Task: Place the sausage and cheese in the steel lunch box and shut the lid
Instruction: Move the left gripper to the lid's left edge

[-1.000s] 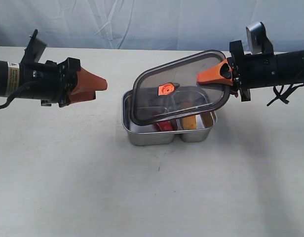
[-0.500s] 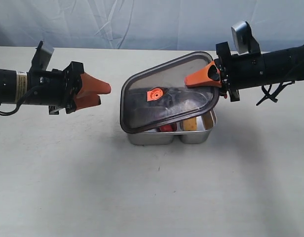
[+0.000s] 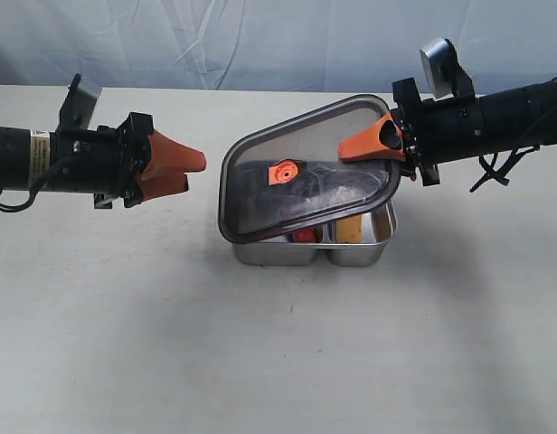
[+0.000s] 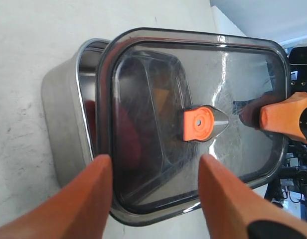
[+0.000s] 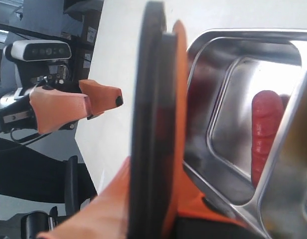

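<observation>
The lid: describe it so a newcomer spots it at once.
At the middle of the pale table sits the steel lunch box. Tilted over it, pinched by the right hand, is the lid: dark, translucent, with an orange valve tab.

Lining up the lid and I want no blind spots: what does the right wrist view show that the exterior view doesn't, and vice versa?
Right wrist only: the lid edge-on between orange fingers, and more of the sausage on the compartment floor.
Exterior only: the lid's whole outline, tilted and skewed over the steel lunch box, its orange valve tab, and the cheese under the raised edge.
Both: the right gripper shut on the lid, the steel lunch box, and the open left gripper apart from it.
</observation>
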You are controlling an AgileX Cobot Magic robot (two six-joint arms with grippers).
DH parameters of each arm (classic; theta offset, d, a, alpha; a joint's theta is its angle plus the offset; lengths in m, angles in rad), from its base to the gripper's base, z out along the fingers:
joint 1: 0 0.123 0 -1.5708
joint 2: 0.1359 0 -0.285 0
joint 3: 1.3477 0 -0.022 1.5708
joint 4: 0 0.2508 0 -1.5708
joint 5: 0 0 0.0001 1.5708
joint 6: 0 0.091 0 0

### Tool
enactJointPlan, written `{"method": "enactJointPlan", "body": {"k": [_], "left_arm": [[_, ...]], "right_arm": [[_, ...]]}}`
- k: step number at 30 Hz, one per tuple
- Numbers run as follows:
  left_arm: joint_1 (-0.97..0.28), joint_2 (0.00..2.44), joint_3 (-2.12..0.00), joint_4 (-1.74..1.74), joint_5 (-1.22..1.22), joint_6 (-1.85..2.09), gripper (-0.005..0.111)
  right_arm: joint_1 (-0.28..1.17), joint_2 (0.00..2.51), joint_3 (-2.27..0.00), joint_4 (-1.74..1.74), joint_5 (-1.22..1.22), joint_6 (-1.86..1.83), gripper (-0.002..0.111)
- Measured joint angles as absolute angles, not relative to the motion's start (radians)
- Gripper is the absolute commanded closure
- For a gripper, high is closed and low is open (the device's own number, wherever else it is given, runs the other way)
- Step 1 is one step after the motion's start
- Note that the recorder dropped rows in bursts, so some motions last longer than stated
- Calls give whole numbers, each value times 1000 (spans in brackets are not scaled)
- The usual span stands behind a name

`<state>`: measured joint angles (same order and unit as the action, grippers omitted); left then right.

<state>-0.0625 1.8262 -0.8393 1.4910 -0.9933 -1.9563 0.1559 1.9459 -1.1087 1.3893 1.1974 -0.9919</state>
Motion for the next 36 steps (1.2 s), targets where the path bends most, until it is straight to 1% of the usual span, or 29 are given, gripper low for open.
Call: {"method": "enactJointPlan", "body": {"k": [4, 8, 10, 17, 33, 35, 36], "left_arm": [[-63, 1826, -839, 1491, -997, -1952, 55], [-68, 1826, -839, 1476, -990, -1950, 47], [-88, 1826, -839, 1464, -975, -1952, 45], [-151, 1826, -839, 1443, -928, -1954, 45], [-155, 1826, -839, 1421, -915, -1954, 45], [-155, 1826, -839, 1421, -915, -1954, 45], [-155, 1826, -839, 1421, -915, -1954, 45]], "right_arm": [[156, 1946, -1110, 1367, 1197, -982, 109], [156, 1946, -1115, 1342, 1197, -955, 109], [156, 1946, -1115, 1338, 1197, -945, 109], [156, 1946, -1115, 1329, 1197, -938, 109], [156, 1946, -1115, 1313, 1201, -933, 109], [156, 1946, -1115, 1313, 1201, -933, 104], [156, 1946, -1115, 1313, 1201, -933, 97]]}}
